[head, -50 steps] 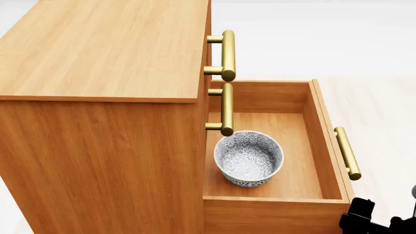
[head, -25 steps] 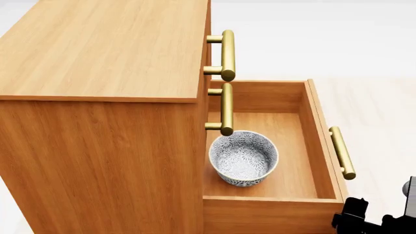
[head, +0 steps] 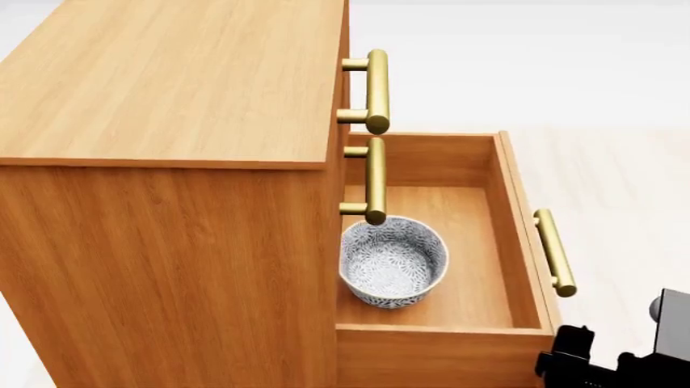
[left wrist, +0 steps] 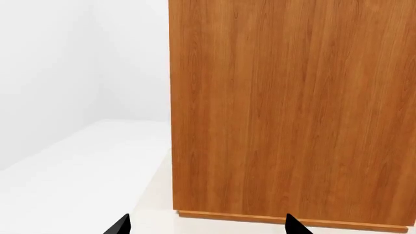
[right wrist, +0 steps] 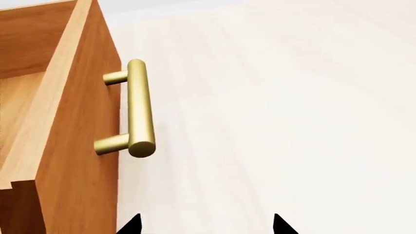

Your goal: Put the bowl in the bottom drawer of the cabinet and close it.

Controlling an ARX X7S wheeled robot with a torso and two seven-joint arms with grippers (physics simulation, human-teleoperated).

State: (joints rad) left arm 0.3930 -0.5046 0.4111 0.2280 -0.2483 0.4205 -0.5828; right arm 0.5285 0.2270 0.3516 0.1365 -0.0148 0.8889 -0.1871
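The bowl (head: pixel 390 260), white with a blue-grey floral pattern, stands upright inside the bottom drawer (head: pixel 474 275), close to the cabinet (head: pixel 173 89). The drawer is partly pulled out, and its brass handle (head: pixel 553 252) (right wrist: pixel 138 109) faces the floor side. My right gripper (right wrist: pixel 206 226) is open with nothing between its fingers; it sits just outside the drawer's front panel (right wrist: pixel 78 146), below the handle. Black parts of that arm (head: pixel 615 364) show at the drawer's near front corner. My left gripper (left wrist: pixel 206 226) is open and empty, facing the cabinet's plain side wall (left wrist: pixel 293 107).
Two more brass handles (head: pixel 377 90) (head: pixel 376 179) of the upper drawers stick out above the open drawer, the lower one just over the bowl's rim. Pale floor (right wrist: pixel 273 107) lies beyond the drawer front, and white floor (left wrist: pixel 78 170) lies beside the cabinet.
The drawer has slid inward toward the cabinet, carrying the bowl with it. My right arm has moved the same way, staying at the drawer's front corner.
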